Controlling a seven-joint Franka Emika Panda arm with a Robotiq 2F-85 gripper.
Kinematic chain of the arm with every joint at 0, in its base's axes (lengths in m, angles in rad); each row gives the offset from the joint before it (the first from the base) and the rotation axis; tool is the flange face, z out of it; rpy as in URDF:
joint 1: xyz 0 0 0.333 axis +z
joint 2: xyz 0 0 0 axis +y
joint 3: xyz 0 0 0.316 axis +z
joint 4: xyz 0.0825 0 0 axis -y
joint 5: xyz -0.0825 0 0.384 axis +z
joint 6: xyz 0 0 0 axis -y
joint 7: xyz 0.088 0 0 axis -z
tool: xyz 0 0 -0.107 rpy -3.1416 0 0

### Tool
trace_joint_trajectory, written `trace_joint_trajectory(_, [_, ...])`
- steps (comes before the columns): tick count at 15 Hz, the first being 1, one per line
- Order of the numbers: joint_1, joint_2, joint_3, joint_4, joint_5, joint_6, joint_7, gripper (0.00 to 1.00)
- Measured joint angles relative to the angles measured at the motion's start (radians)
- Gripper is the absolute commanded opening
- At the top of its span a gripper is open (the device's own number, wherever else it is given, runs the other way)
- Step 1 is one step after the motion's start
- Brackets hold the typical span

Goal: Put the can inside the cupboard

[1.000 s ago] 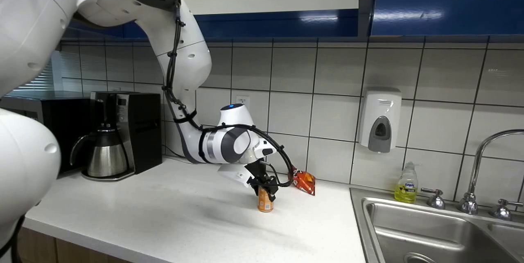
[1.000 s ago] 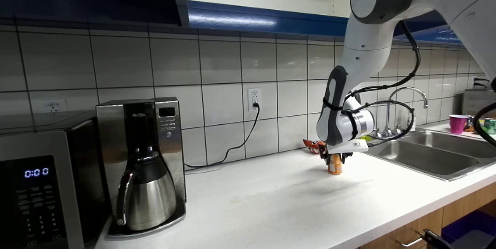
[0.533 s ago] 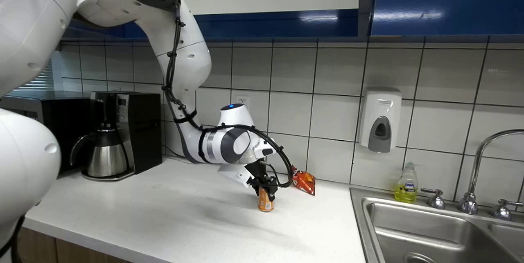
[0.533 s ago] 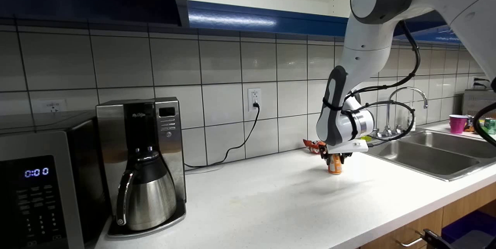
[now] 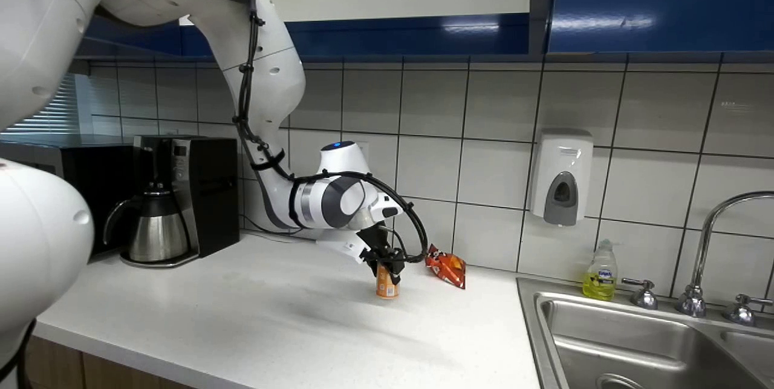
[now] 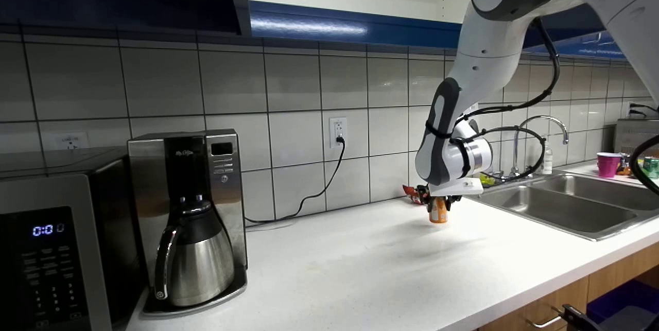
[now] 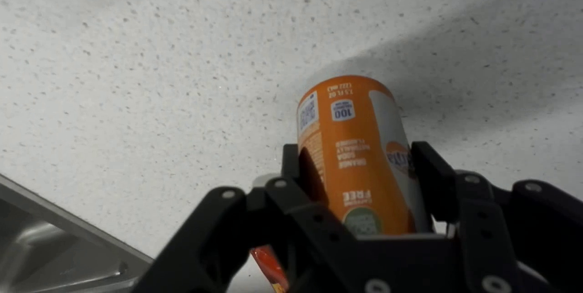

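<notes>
The can point(image 5: 387, 286) is a small upright orange cylinder over the white counter. It also shows in an exterior view point(image 6: 438, 212) and in the wrist view point(image 7: 355, 147). My gripper point(image 7: 357, 161) is shut on it, with one black finger against each side. The can's top is hidden by the gripper. The can looks slightly raised off the counter, though the gap is hard to see. The cupboard hangs on the wall above; its blue lower edge point(image 5: 411, 35) and open pale interior show in both exterior views point(image 6: 355, 23). My gripper is well below it.
A red-orange snack wrapper point(image 5: 446, 267) lies by the wall near the can. A steel sink point(image 5: 529, 316) and dish soap point(image 5: 600, 271) are on one side. A coffee maker point(image 6: 224, 207) and microwave point(image 6: 98, 228) stand on the other. A blue door point(image 5: 659, 2) adjoins the cupboard opening.
Over the last half second, my gripper and the can have moved up and a little left in both exterior views. Before that, they were nearly still.
</notes>
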Motion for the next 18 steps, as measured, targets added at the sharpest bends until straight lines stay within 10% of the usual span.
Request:
trace_joint_trajectory(10, [0.205,-0.272,-0.137,-0.038,-0.152,-0.37,0.047,0.38])
trace_joint_trajectory(18, [-0.037,-0.564,0.177,-0.068,-0.34,-0.627,0.177,0.38])
